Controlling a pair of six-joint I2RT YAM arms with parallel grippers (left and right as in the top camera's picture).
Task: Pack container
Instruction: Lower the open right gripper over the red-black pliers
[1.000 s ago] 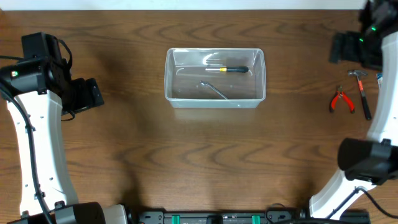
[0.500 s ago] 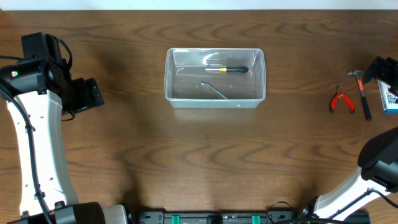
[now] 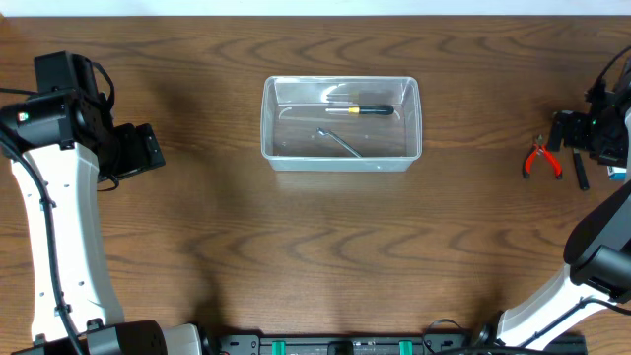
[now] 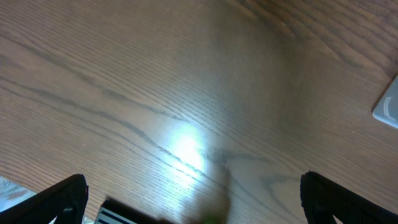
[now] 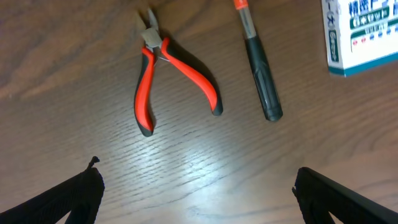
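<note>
The right end effector [image 3: 584, 138] has come down from the upper right corner of the overhead frame, where it sat a second ago, along the right edge. It now hangs over the black-handled steel hammer [image 3: 580, 176] and hides its head. The small blue-and-white cardboard box [image 5: 364, 34], plain to see at the right edge of the overhead frame half a second ago, is now almost wholly covered there.

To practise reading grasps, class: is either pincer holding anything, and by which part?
Nothing is held. The left pincer is open over the table; the right pincer is open above the red pliers.
</note>
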